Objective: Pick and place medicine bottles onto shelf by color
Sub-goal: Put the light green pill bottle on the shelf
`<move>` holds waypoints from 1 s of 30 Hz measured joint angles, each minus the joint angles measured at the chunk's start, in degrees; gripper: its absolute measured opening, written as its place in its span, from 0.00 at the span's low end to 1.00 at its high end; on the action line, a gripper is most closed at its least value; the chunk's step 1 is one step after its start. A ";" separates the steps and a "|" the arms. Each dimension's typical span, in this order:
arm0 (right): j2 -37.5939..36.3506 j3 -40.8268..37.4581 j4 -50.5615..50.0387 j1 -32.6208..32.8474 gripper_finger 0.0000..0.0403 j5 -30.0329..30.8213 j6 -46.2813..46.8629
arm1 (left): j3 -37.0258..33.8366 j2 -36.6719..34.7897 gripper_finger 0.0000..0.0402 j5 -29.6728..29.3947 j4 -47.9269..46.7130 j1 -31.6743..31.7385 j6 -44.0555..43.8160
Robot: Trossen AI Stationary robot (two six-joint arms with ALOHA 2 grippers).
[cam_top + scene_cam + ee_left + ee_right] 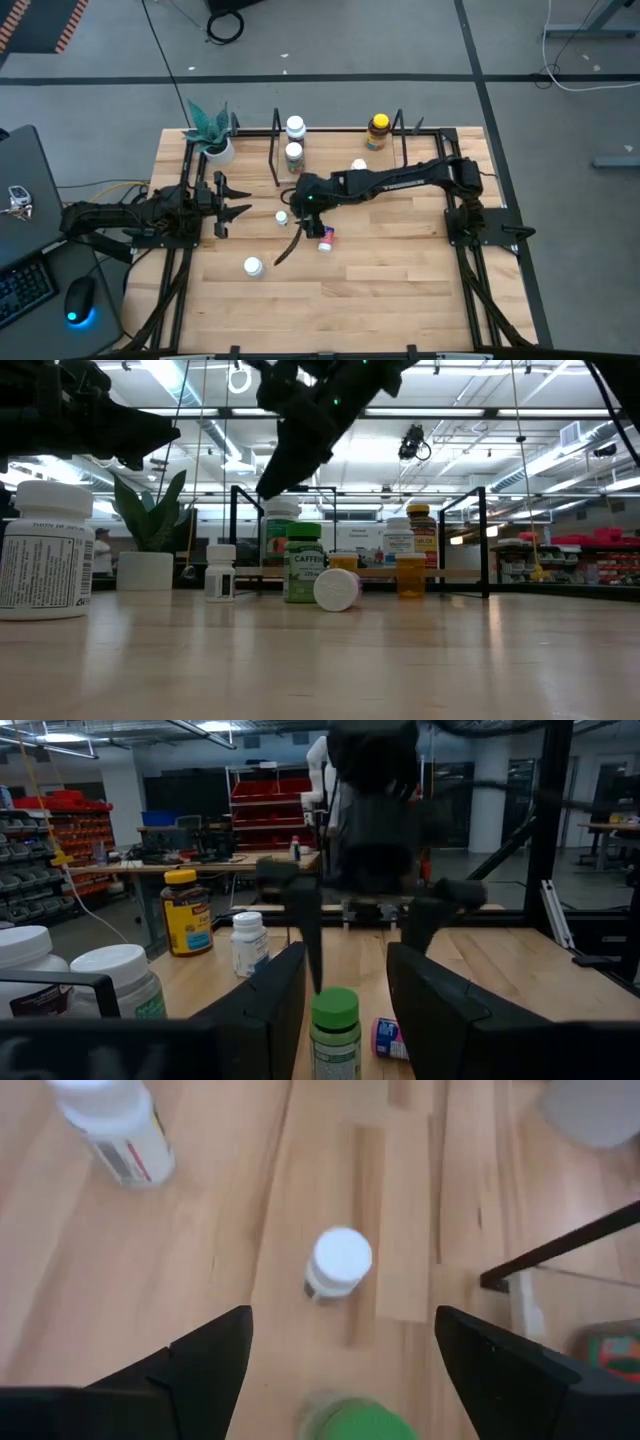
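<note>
The right gripper [340, 1355], fingers spread wide, was poised above a green bottle [350, 1420] for a grasp; the left gripper [228, 196] was parked partly open, empty.

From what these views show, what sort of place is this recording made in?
Most likely a robotics lab in a workshop or warehouse-like hall. A butcher-block table stands on bare concrete. Rows of ceiling strip lights run overhead. Red parts-bin racks and workbenches fill the background, and a laptop sits beside the rig.
</note>
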 joint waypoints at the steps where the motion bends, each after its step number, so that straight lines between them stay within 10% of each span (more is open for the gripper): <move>1: 0.30 0.00 -0.23 -0.46 0.80 -0.26 0.06 | 0.00 -0.02 0.38 0.00 0.12 0.00 0.00; 30: 0.40 -3.58 -7.42 -2.94 0.79 -3.62 0.37 | 0.01 -0.02 0.35 -0.01 0.13 0.01 0.00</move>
